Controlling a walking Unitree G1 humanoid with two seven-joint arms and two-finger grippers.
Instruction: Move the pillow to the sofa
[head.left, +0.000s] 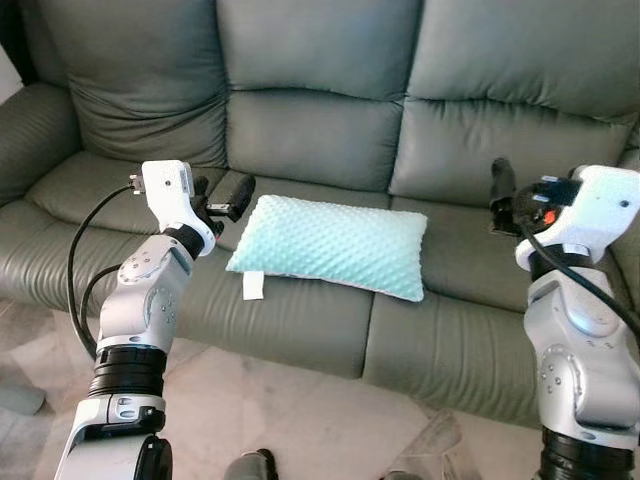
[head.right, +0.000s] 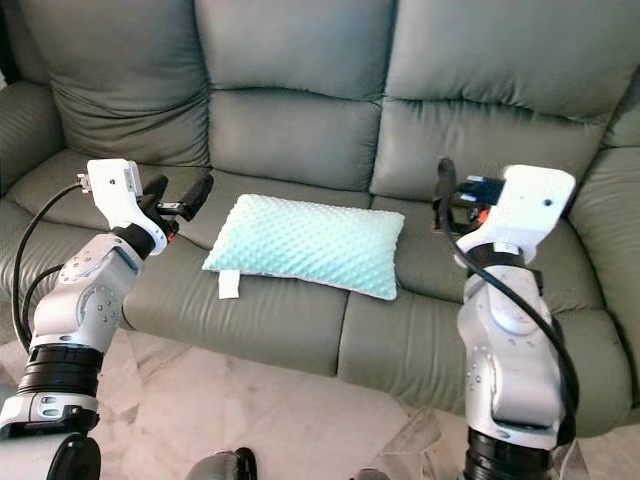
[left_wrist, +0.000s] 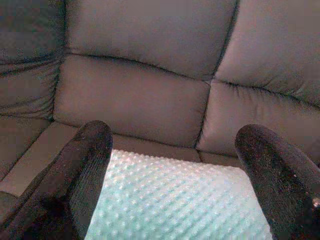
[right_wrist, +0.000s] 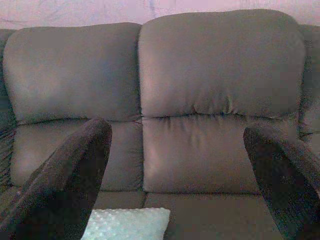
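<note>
The mint-green dimpled pillow (head.left: 330, 245) lies flat on the middle seat cushion of the grey-green sofa (head.left: 320, 60), slightly askew, with a white care tag (head.left: 253, 285) sticking out from its near edge. From where things lie, the job looks as good as done: the pillow rests on the sofa and nothing grips it. The left gripper (head.left: 228, 196) hovers in the air well short of the pillow, its fingers spread wide and empty, as the left wrist view shows with the pillow between and below them. The right gripper (head.left: 503, 195) stands well apart on the other side, raised above the right seat, also splayed and holding nothing. The pillow looks light, soft and plush; it would sag if pinched at one corner, so a hold on both short ends, squeezing inward, seems the surest way to lift it.
</note>
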